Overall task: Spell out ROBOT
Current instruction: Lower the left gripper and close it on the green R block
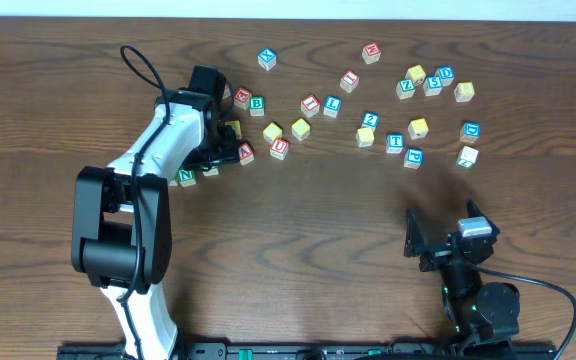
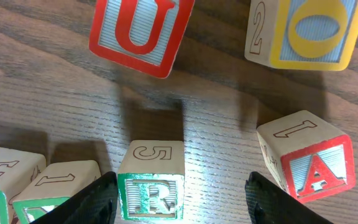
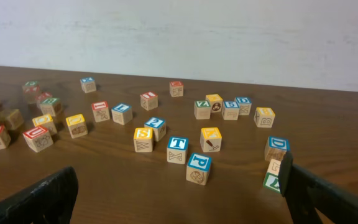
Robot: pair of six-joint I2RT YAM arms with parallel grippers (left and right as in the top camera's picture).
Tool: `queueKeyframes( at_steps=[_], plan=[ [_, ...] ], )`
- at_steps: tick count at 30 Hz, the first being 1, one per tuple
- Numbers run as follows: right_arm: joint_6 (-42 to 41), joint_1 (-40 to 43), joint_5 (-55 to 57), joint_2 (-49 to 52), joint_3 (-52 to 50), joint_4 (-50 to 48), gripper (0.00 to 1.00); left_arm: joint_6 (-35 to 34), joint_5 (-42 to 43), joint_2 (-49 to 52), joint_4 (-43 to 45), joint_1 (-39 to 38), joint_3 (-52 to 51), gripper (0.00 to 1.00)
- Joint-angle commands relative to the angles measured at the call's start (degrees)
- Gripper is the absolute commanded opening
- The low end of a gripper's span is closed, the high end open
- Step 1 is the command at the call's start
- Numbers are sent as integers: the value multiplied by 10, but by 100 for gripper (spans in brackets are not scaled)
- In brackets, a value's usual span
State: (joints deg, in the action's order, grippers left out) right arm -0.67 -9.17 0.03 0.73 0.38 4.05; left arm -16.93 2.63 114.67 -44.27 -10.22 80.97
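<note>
left claw point(image 2: 181, 194) part-open astride wooden R cube point(image 2: 151, 186) (worn green paint) | right claw point(image 3: 178, 182) wide, empty

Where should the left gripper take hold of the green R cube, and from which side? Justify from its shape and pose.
Grip the R cube by its two flat, parallel side faces, coming down from above. It sits flat on the table with the open left gripper straddling it. The neighbouring green cube leaves only a narrow gap for one finger.
</note>
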Motion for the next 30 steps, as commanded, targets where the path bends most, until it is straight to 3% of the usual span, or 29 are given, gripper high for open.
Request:
queueKeyframes(
  at_steps=[1, 20, 24, 30],
  plan=[
    [-6, 5, 5, -2, -1, 3, 99, -3, -8, 11, 1, 3, -3, 64],
    [-6, 5, 5, -2, -1, 3, 99, -3, -8, 11, 31, 3, -32, 65],
    [-6, 5, 5, -2, -1, 3, 99, -3, -8, 11, 31, 3, -32, 52],
    [-6, 5, 5, -2, -1, 3, 99, -3, -8, 11, 30, 3, -32, 49]
  ],
)
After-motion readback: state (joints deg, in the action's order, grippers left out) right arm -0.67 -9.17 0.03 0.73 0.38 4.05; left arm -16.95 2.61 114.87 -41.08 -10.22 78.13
